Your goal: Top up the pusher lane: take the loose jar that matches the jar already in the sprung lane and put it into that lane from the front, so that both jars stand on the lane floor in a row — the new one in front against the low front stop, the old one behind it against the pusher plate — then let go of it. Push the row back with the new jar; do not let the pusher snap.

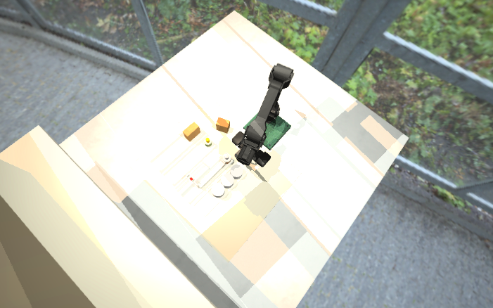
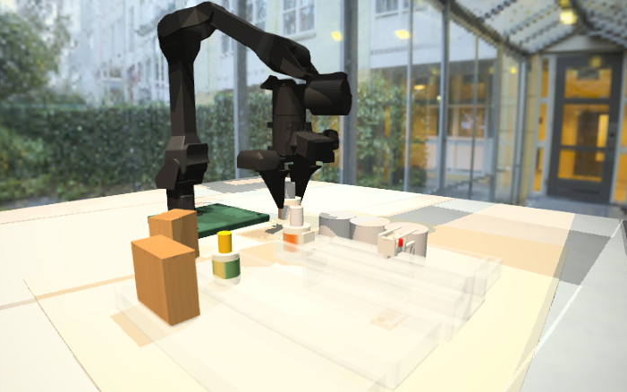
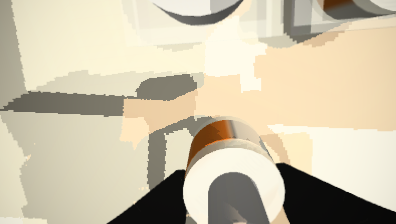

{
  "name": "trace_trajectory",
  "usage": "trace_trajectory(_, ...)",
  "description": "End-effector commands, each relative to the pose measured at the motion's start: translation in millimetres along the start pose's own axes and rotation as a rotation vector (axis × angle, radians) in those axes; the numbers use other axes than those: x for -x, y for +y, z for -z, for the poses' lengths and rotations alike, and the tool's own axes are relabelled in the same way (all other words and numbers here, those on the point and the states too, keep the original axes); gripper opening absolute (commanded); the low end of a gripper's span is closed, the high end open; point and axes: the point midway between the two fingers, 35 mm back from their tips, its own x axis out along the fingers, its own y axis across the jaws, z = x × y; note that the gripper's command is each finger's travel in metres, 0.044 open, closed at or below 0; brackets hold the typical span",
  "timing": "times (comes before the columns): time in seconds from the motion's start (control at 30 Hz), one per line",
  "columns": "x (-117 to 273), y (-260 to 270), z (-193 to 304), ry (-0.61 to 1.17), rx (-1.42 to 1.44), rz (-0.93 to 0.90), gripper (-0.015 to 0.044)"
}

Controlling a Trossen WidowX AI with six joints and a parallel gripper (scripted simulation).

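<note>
The loose jar (image 2: pixel 292 200) (image 3: pixel 200 175) has a white shoulder, a grey cap and an orange-brown label. It is upright, in front of the rack; whether its base touches the table cannot be told. My gripper (image 2: pixel 291 205) (image 3: pixel 230 175) is shut on it, one finger on each side; its fingertips are hidden in the top view. The jar in the sprung lane (image 2: pixel 289 243) (image 1: pixel 226 157) has an orange label and a pale cap and stands at the lane's front end. A pale plate (image 2: pixel 308 236) is close behind it. The front stop is too pale to make out.
Three pale cylinders (image 1: pixel 227 181) (image 2: pixel 369 224) stand in a row beside the sprung lane. A yellow-capped jar with a green label (image 1: pixel 207 142) (image 2: pixel 226 267) and two wooden blocks (image 1: pixel 191 131) (image 2: pixel 169 282) stand on the other side. A pale fitting with a red mark (image 2: pixel 400 242) (image 1: pixel 190 178) is farther back.
</note>
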Motion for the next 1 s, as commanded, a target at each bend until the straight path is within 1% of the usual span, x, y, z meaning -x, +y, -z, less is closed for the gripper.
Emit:
trace_trajectory(0.0, 24.9, -0.1, -1.0, -0.008, -0.003, 0.001, 0.0)
trace_trajectory(0.3, 73.6, -1.7, 6.7, -0.005, -0.005, 0.001, 0.0)
trace_trajectory(0.4, 81.2, -2.3, 8.9, -0.004, -0.005, 0.001, 0.0)
trace_trajectory(0.6, 77.2, -7.2, 4.0, -0.004, -0.007, 0.002, 0.0)
trace_trajectory(0.97, 45.6, -50.7, -27.6, -0.007, -0.025, 0.006, 0.0)
